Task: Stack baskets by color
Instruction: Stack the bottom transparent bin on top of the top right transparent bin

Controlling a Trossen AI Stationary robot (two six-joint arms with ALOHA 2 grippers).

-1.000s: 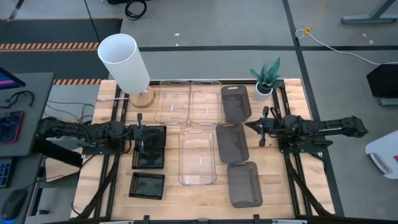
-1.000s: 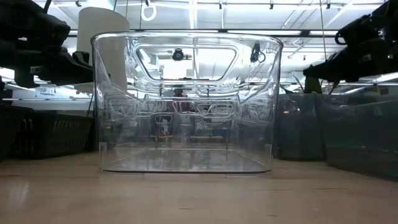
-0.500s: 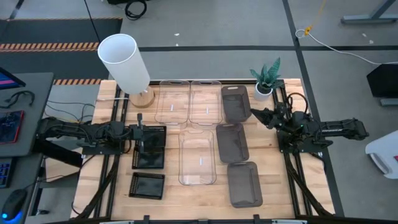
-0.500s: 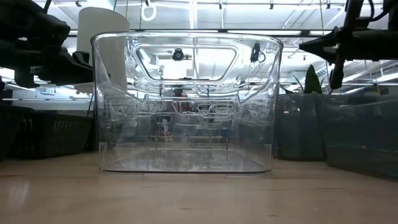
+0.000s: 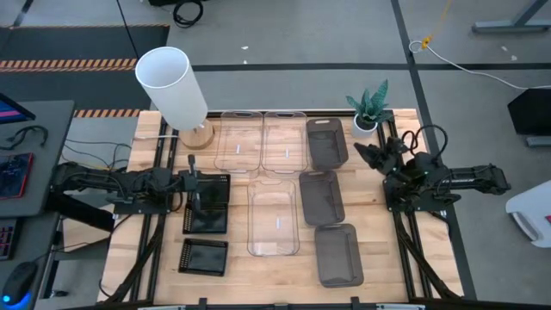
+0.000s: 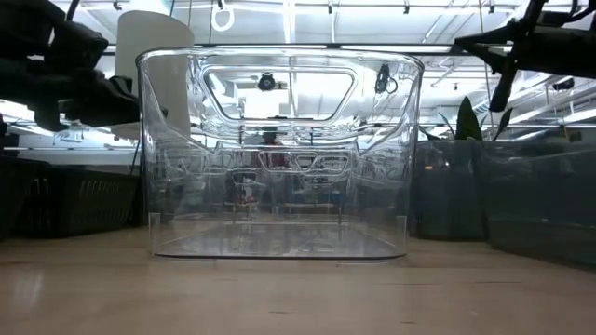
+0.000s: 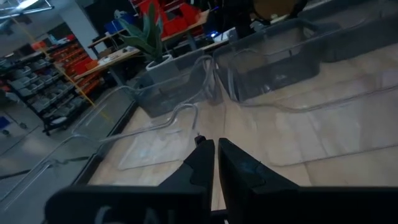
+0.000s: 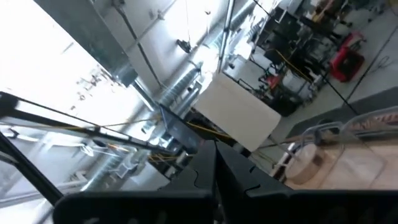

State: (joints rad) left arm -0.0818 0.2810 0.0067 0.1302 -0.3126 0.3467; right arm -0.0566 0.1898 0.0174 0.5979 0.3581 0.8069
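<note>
Little of the sorting looked done: three clear baskets (image 5: 273,217) lay singly mid-desk, three smoky baskets (image 5: 322,197) in a column toward three o'clock, and black grid baskets (image 5: 204,257) toward nine o'clock, one beneath the left gripper (image 5: 193,183). That gripper looked nearly closed, holding nothing visible. The right gripper (image 5: 365,154), closed and empty, hovered near the two o'clock corner beside the potted plant (image 5: 368,110). The white lamp (image 5: 175,89) crowded eleven o'clock.
</note>
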